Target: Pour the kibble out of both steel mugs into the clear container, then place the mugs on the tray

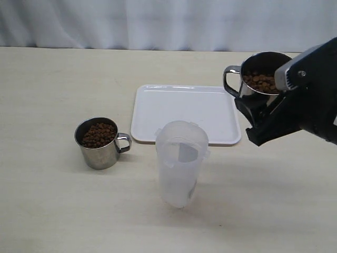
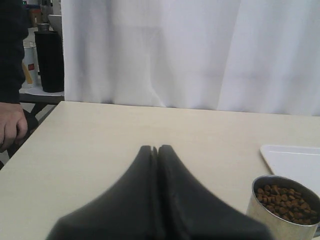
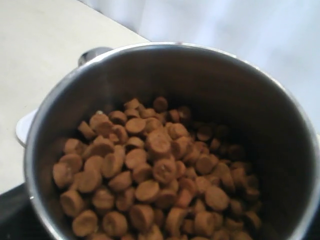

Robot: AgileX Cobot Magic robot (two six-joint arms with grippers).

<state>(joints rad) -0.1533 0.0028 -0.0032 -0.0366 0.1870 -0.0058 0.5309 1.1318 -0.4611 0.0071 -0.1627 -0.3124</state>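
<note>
One steel mug (image 1: 259, 73) full of kibble (image 1: 260, 81) hangs above the table, right of the tray (image 1: 184, 113), its handle toward the tray. My right gripper (image 1: 256, 107) is shut on its lower body. The right wrist view is filled by that mug (image 3: 165, 65) and its kibble (image 3: 150, 170), and the jaws are hidden there. The other steel mug (image 1: 100, 143), also filled with kibble (image 1: 98, 134), stands on the table left of the clear container (image 1: 181, 163). My left gripper (image 2: 156, 149) is shut on nothing, with this mug (image 2: 282, 207) beside it. It does not show in the exterior view.
A white curtain hangs behind the table's far edge. In the left wrist view a person's hand (image 2: 10, 127) rests at the table's side, and a black bottle (image 2: 50, 60) stands on a shelf beyond. A corner of the tray (image 2: 295, 160) shows behind the standing mug.
</note>
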